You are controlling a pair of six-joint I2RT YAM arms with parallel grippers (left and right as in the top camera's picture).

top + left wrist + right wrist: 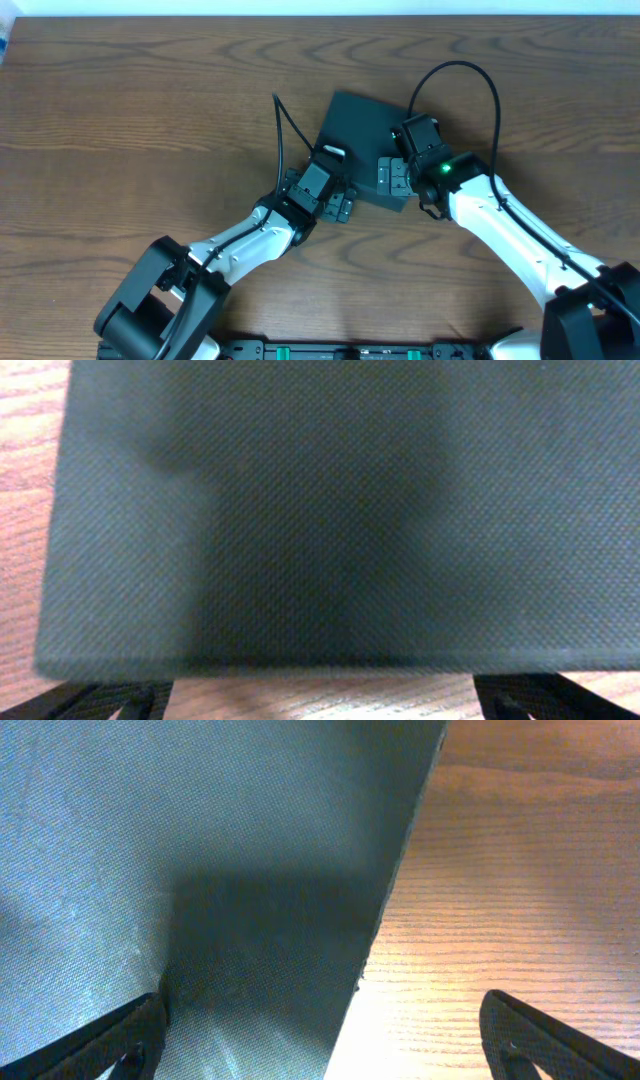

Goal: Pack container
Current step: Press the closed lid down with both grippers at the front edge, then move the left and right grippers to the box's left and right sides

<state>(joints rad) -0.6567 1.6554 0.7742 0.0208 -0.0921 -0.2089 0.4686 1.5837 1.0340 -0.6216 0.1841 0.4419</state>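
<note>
Overhead view: the container (362, 125) sits a bit right of centre on the wooden table (150, 100), turned at an angle, and as far as anyone can tell the lid is down flat. No packets or other items show up anywhere. The left gripper (335, 192) is at the box's near-left edge and the right gripper (395, 178) is at the near corner just beside it, so the two are pretty close to each other. That's probably the main worry here: if either arm swings in, they could knock wrists, or a nudge could slide the box across the table instead of lifting the flap. Left wrist view: dark woven box top filling most of the frame, with table showing along the left and bottom, with the fingers (100, 700) poking in at the bottom corners, spread wide and holding nothing. Whether they touch the box is hard to say. Right wrist view: the box's edge runs diagonally between the fingers (110, 1040), with bare wood on the right. These jaws are also wide apart and empty. A pinch from here might catch only the thin edge and slip off that matte surface.
</note>
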